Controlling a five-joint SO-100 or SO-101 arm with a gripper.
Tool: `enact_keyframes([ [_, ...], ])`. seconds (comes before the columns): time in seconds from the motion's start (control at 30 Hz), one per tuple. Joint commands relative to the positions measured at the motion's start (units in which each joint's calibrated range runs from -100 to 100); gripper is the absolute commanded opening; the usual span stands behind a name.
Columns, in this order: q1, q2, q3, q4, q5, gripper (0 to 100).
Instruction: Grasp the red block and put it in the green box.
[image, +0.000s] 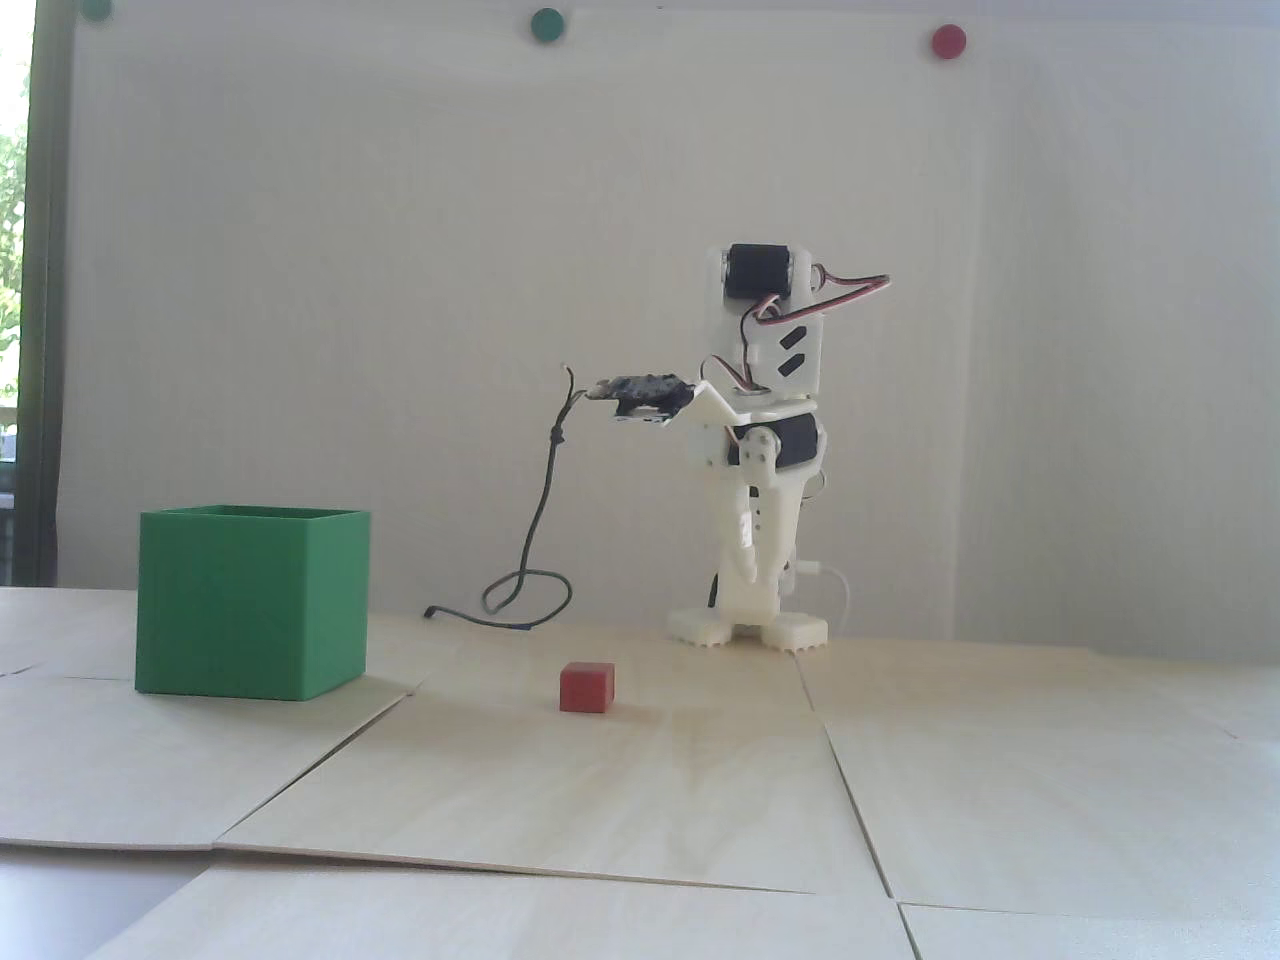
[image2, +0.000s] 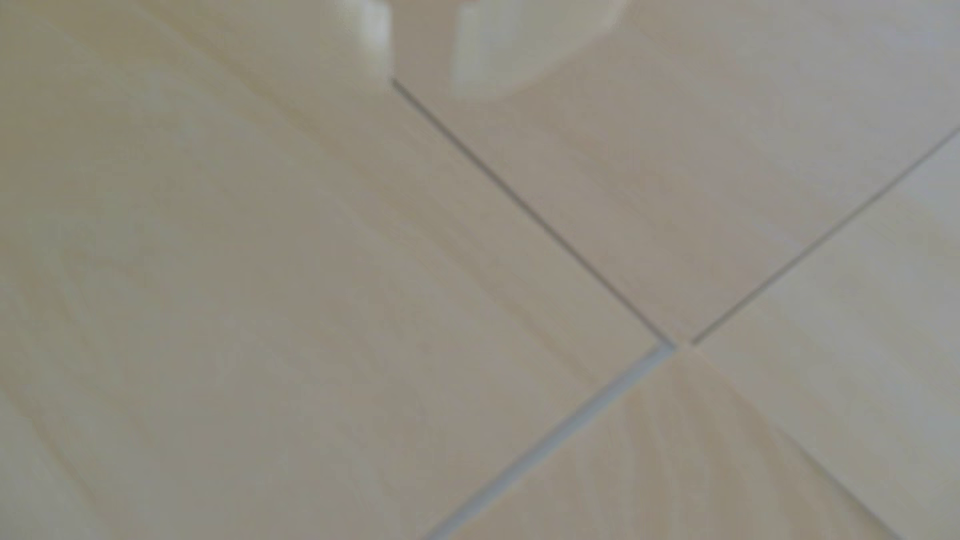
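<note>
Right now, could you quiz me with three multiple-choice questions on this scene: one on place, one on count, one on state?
1. In the fixed view, the red block lies
A) inside the green box
B) on the table right of the box
C) in the hand

2. Green wall dots:
A) one
B) two
C) four

3. The box's top is
A) open
B) lidded
C) crushed

Answers: B, the block sits alone on the boards; B, two green dots beside one red; A, its thin rim shows no lid.
</note>
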Motion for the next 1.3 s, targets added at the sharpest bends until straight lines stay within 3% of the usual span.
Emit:
enact_keyframes([
  [0.0, 0.28, -9.53, 4.5, -4.14, 0.11, 3],
  [0.13, 2.69, -8.97, 7.69, -10.47, -0.67, 3],
  [0.27, 9.77, -0.6, 7.07, -14.01, -7.07, 3],
  [0.63, 16.92, 10.37, 6.98, -26.91, -8.53, 3],
  [0.97, 16.44, 9.66, 6.98, -26.65, -8.32, 5],
  [1.27, 12.98, -2.66, 6.98, -25.05, -8.27, 10],
])
